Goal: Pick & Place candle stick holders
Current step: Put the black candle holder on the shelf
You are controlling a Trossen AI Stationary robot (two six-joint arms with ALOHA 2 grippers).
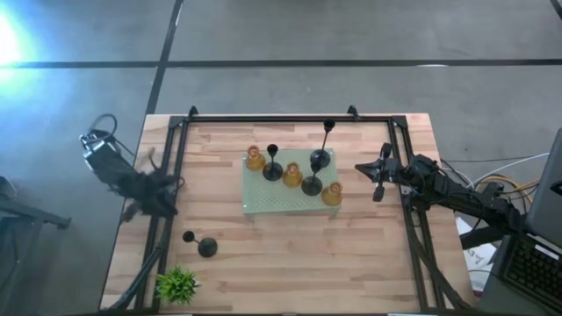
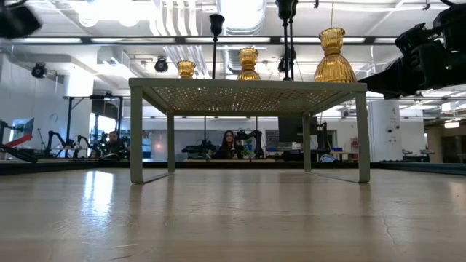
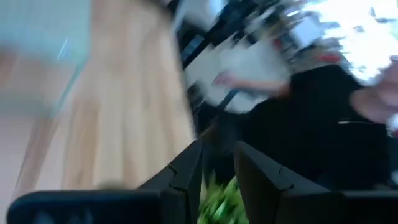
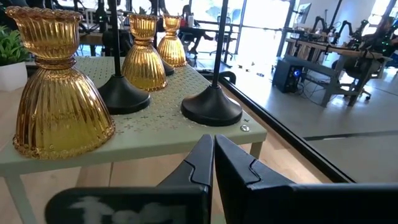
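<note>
A wooden table seen from above, with a pale green mat at its centre, which the low view shows to be a small raised stand; on the mat stand 3 amber holders and 3 black holders, close together; a 4th black holder stands upright on the bare wood near the front left, beside a plant. The left gripper is at the table's left edge, well apart from the mat, its jaws a little apart with nothing between them; its view is blurred. The right gripper is just right of the mat, jaws closed together and empty, near the black holder with the tall stem.
</note>
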